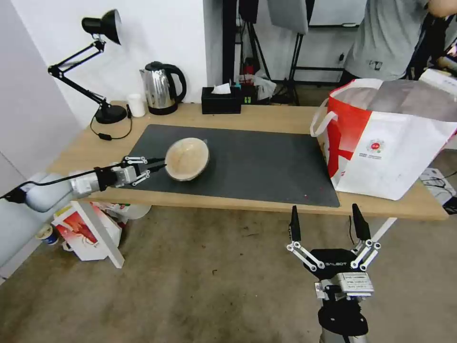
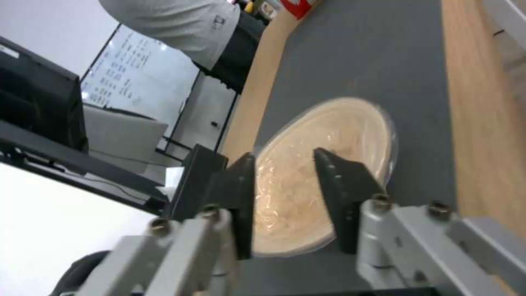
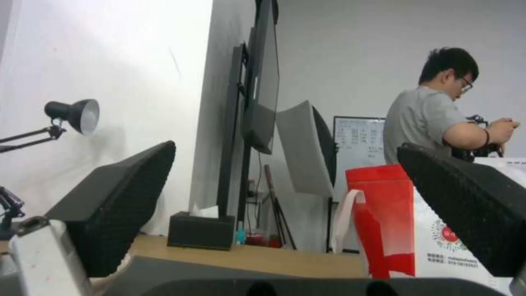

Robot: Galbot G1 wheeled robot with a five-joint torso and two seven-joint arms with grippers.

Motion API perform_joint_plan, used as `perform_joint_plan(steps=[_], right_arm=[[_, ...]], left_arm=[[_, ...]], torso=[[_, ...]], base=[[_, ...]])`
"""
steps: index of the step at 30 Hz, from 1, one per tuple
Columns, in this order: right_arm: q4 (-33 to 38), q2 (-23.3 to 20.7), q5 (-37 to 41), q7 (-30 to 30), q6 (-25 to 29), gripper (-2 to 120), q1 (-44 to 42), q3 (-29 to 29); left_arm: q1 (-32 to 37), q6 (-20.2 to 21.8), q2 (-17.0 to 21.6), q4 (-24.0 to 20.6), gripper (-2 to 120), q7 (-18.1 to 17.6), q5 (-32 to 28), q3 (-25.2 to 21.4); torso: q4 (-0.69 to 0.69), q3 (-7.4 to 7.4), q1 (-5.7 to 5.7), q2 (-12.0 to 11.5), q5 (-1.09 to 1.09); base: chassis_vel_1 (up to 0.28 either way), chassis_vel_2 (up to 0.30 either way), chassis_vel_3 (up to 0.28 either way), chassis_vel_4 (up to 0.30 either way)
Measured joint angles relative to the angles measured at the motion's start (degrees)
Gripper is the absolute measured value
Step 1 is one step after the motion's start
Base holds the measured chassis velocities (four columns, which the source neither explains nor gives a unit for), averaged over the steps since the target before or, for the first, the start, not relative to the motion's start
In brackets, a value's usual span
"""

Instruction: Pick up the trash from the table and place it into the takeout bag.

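The shallow tan paper bowl [image 1: 187, 158] sits tipped at the left part of the dark grey mat [image 1: 266, 162] on the light-wood table [image 1: 266, 119]. My left gripper [image 1: 159, 165] reaches in from the left, its fingers drawn close on the bowl's near rim. In the left wrist view the bowl [image 2: 328, 164] shows between and beyond the two narrowed fingers of the left gripper [image 2: 282, 164]. The white takeout bag [image 1: 390, 147] with a red side stands open at the table's right end. My right gripper [image 1: 328, 221] is held open in front of the front edge, above table height, facing the bag [image 3: 384, 222].
Along the back edge stand a black desk lamp [image 1: 102, 28], a small white cup [image 1: 136, 105], a steel kettle [image 1: 162, 88] and a black tissue box [image 1: 221, 100]. A red-and-white box [image 1: 88, 228] lies on the floor under the left end. A person stands behind the bag.
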Motion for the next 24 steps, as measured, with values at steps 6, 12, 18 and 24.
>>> perform_joint_plan(steps=[6,12,18,24], right_arm=[[0.0,0.0,0.0,0.0,0.0,100,0.0,0.0],[0.0,0.0,0.0,0.0,0.0,100,0.0,0.0],[0.0,0.0,0.0,0.0,0.0,100,0.0,0.0],[0.0,0.0,0.0,0.0,0.0,100,0.0,0.0]], left_arm=[[5.8,0.4,4.4,-5.6,54,-0.8,-2.1,-4.9],[6.3,1.0,5.1,-6.2,73,-1.7,-2.2,-5.1],[5.5,1.4,2.7,-4.1,96,-1.8,-0.9,-3.5],[4.9,1.3,0.8,-2.0,100,-1.8,0.2,-2.8]], torso=[[0.00,0.00,0.00,0.0,0.00],[0.00,0.00,0.00,0.0,0.00],[0.00,0.00,0.00,0.0,0.00],[0.00,0.00,0.00,0.0,-0.01]], base=[[0.000,0.000,0.000,0.000],[0.000,0.000,0.000,0.000],[0.000,0.000,0.000,0.000],[0.000,0.000,0.000,0.000]])
